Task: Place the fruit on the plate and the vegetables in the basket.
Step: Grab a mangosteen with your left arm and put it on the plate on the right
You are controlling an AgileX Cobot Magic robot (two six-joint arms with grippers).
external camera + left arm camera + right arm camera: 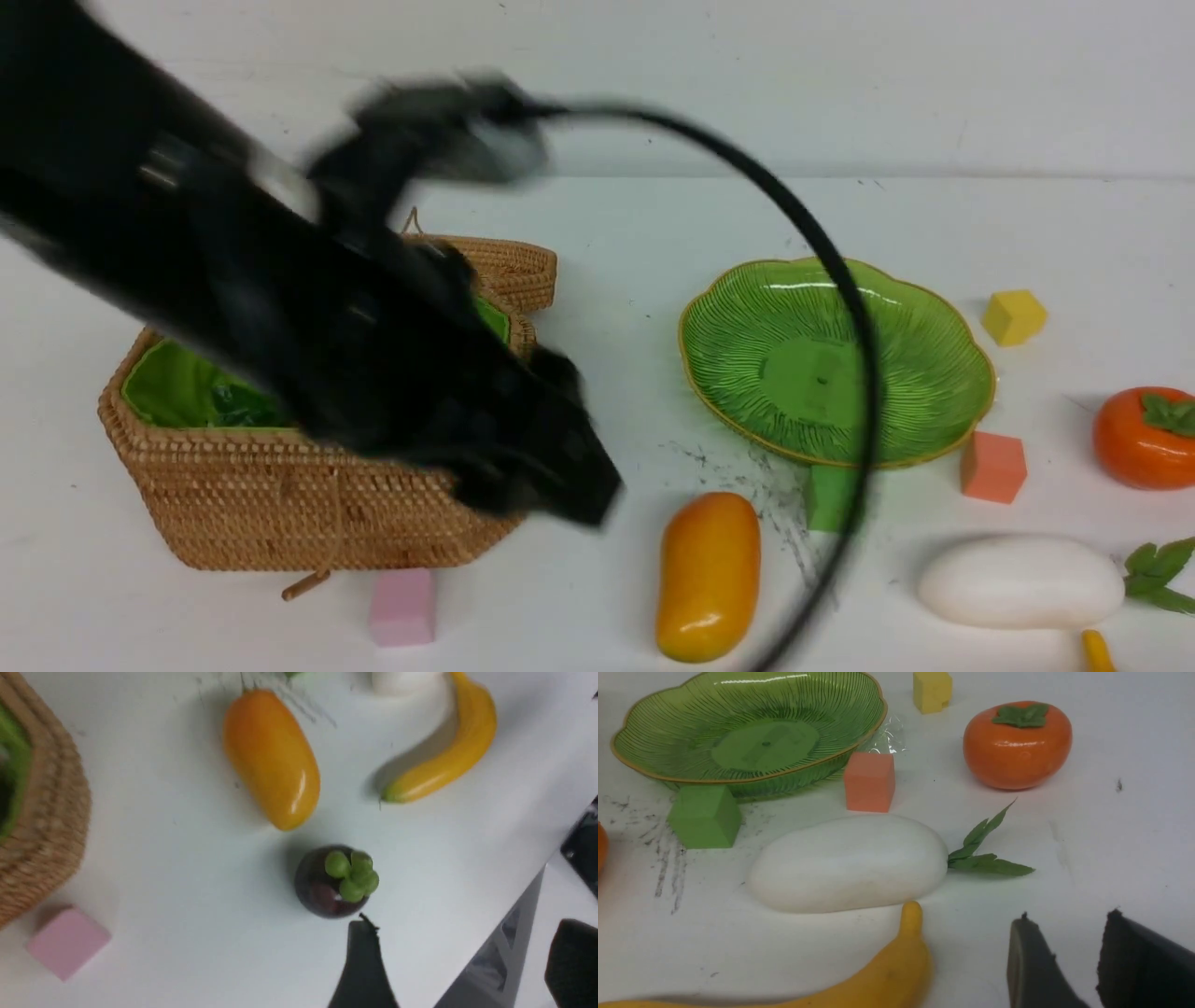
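the basket (pixel 280 504), octagonal and woven of tan rattan, is sitting open on the left of the white worktop (pixel 607 280), its green lining (pixel 177 387) showing and its lid (pixel 509 271) lying back behind it. the plate (pixel 747 345), a glossy ribbed green dish with a gold scalloped rim, is resting bare to the right. the yellow-orange mango (pixel 708 574) is lying lengthwise between basket and plate, nearer the front. the maroon ball (pixel 322 896), green cap up, is sitting near one end of the mango, not touching it. the persimmon (pixel 1144 439) is standing upright at the far right. the white radish (pixel 1022 581) is lying on its side in front of the plate, leaves pointing right, with the curved banana (pixel 448 751) lying just beside it
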